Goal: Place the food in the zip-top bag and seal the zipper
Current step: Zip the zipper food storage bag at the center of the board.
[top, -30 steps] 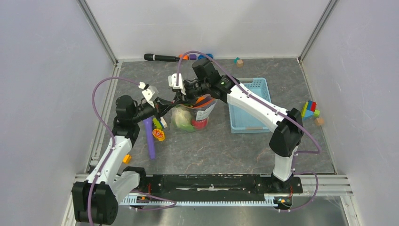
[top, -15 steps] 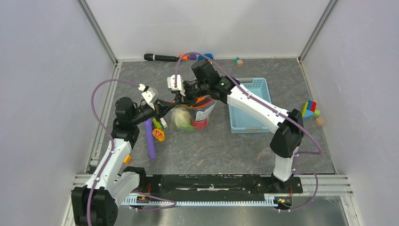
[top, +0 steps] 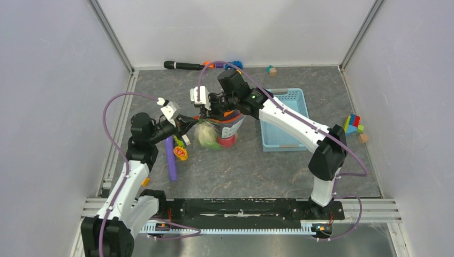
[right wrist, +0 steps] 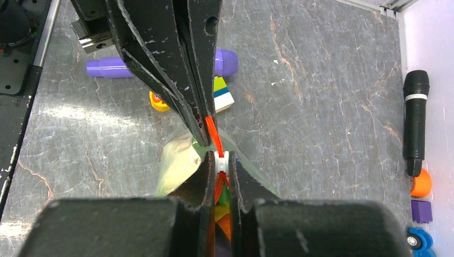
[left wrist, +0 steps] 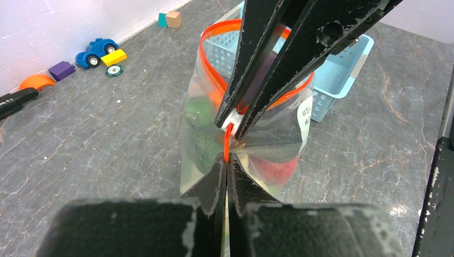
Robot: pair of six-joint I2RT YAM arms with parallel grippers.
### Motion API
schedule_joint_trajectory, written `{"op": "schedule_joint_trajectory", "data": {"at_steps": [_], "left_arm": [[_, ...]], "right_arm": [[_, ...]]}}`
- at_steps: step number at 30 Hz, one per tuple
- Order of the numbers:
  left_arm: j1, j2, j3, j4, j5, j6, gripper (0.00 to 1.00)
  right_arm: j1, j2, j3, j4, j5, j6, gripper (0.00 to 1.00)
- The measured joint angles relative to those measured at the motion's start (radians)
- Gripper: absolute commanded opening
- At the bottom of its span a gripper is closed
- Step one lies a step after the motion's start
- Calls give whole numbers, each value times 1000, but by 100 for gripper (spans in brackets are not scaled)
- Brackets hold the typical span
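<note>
The zip-top bag [top: 220, 130] stands upright mid-table with the food inside: pale green cabbage [top: 205, 136], a red piece [top: 228, 141] and an orange piece [top: 232, 114]. My left gripper [top: 194, 120] is shut on the left end of the orange-red zipper [left wrist: 226, 144], seen close in the left wrist view [left wrist: 226, 159]. My right gripper [top: 210, 111] is shut on the zipper's white slider [right wrist: 220, 159], close to the left gripper's fingertips [right wrist: 199, 126]. The zipper [left wrist: 206, 64] still gapes behind the slider. More colored food shows between my right fingers [right wrist: 202, 176].
A light blue basket [top: 284, 120] stands right of the bag. A long purple stick [top: 171, 158] and a yellow-red toy [top: 180, 153] lie left of it. A black microphone [top: 182, 65], a toy car [left wrist: 96, 49] and blocks [top: 272, 70] line the back; more blocks [top: 353, 124] lie at the right.
The right gripper has slid a little left along the zipper toward the left gripper. The left arm has shifted slightly, still holding the bag's end.
</note>
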Motion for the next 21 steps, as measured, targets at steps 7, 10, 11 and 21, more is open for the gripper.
{"op": "schedule_joint_trajectory", "data": {"at_steps": [7,10,11,21], "left_arm": [[0,-10,-4,-5,-3,5,2],[0,-14,-5,-9,-5,5,2],[-2,-15,-5,-10,-5,5,2],[-5,-22,-5,-21,-19,5,2]], "right_arm": [[3,-13,-13,-2,31,0,0],[4,-18,-18,-3,39,0,0],[4,-21,-22,-3,42,0,0],[2,-38,-43,-5,67,2,0]]}}
